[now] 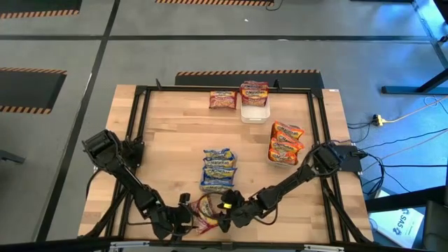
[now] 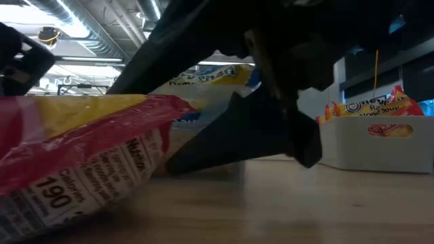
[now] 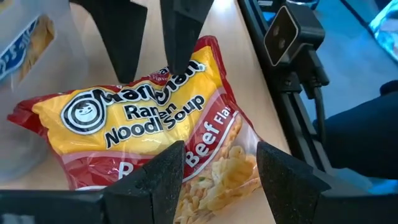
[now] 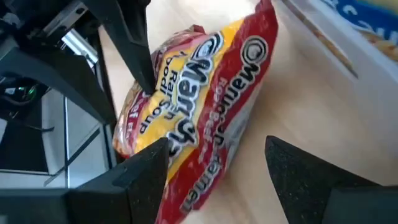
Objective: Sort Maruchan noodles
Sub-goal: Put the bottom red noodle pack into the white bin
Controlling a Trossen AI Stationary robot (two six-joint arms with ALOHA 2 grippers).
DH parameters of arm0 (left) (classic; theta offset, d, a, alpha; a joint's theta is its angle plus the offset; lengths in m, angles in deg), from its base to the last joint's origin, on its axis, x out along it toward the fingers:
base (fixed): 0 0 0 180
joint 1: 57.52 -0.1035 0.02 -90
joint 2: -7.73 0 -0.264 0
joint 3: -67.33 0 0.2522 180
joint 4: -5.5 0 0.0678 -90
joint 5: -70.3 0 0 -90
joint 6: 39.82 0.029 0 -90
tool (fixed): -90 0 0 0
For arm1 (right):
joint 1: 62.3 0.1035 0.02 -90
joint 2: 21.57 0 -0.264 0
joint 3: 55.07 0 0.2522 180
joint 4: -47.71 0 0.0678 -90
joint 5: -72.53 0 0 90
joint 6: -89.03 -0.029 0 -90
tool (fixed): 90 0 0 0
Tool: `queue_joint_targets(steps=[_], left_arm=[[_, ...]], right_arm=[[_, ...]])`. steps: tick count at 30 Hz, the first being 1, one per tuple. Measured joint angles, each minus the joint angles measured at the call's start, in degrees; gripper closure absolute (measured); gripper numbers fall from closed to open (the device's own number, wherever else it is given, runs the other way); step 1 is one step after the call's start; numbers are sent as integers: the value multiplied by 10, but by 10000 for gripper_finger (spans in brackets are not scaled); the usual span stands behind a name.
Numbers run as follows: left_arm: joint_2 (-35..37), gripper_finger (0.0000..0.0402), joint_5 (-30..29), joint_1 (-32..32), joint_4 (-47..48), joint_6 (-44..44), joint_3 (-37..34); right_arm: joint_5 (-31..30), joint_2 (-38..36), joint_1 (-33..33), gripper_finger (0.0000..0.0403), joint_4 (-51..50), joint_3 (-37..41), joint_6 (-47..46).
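A dark red-and-yellow Maruchan packet [image 1: 204, 211] lies flat near the table's front edge; it also shows in the left wrist view [image 3: 143, 118], the right wrist view [image 4: 186, 112] and the low view [image 2: 74, 149]. My left gripper [image 1: 180, 215] is open at its left end, with the fingers [image 3: 165, 171] on either side of its corner. My right gripper [image 1: 227, 207] is open at its right end, with the fingers [image 4: 149, 171] astride it. The right wrist view shows only this one red packet. My left gripper stands low over the red packet's near corner [image 3: 211, 168], fingers apart; I cannot tell whether it touches the packet. My right gripper stands low over the packet's opposite end [image 4: 186, 180], fingers apart; I cannot tell whether it touches the packet.
A clear container with blue packets [image 1: 218, 168] stands just behind the grippers. A container with orange packets [image 1: 285, 143] stands at the right. Red packets [image 1: 222, 100] and a container [image 1: 254, 112] are at the far edge. The black frame [image 1: 140, 126] rings the table.
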Motion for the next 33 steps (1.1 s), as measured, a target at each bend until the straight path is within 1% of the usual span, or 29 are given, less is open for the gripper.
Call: queue_joint_targets(steps=[2, 5, 10, 15, 23, 29, 33], left_arm=[[0, 205, 1, -4, -1, 9, 0], [0, 205, 2, -6, -1, 16, 0], [0, 205, -2, -6, -1, 20, -1], [-1, 205, -14, -8, -2, 32, -1], [0, 205, -2, -23, -7, 42, -1], [0, 205, -2, -23, -8, 43, -1], [0, 205, 12, -24, -10, 43, -1]], right_arm=[[-1, 3, -3, 150, 12, 0, 10], [16, 3, -7, 150, 22, 0, 15], [47, 10, -11, 150, 32, -1, -11], [48, 32, -15, 150, 43, -10, -24], [22, 49, -24, 150, 50, -35, -20], [53, 49, -34, 150, 46, -36, -15], [68, 49, -37, 150, 42, -37, -9]])
